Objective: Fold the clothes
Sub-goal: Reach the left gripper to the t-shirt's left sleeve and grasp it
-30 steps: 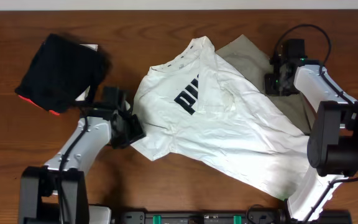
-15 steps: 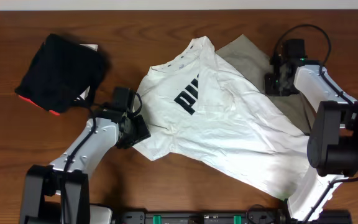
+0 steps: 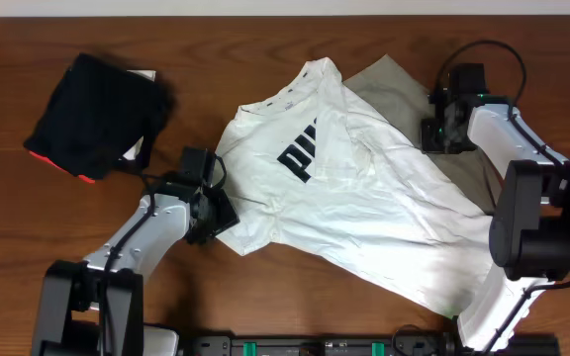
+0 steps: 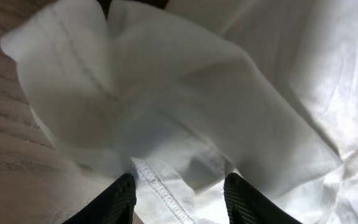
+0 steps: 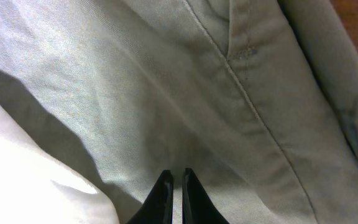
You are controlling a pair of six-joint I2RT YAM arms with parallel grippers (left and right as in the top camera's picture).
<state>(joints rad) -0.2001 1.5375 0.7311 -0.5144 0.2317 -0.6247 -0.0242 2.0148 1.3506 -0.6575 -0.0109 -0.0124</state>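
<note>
Overhead, the white T-shirt [image 3: 364,198] lies crumpled mid-table, partly over a khaki garment [image 3: 468,168], with the left gripper [image 3: 220,210] at its sleeve. Left wrist: jaws spread astride the sleeve hem [image 4: 157,183]. Right wrist: the right gripper [image 5: 176,186] has its jaws pressed together above the khaki garment.

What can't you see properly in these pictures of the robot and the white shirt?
- Overhead: a fold of the white T-shirt hides the end of its black lettering.
- Overhead: the shirt covers most of the khaki garment, so its kind is unclear.
- Right wrist: the right gripper looks nearly closed; whether it pinches cloth cannot be told.
- Left wrist: the bottom edge cuts off the left gripper; only fingertips show.
</note>
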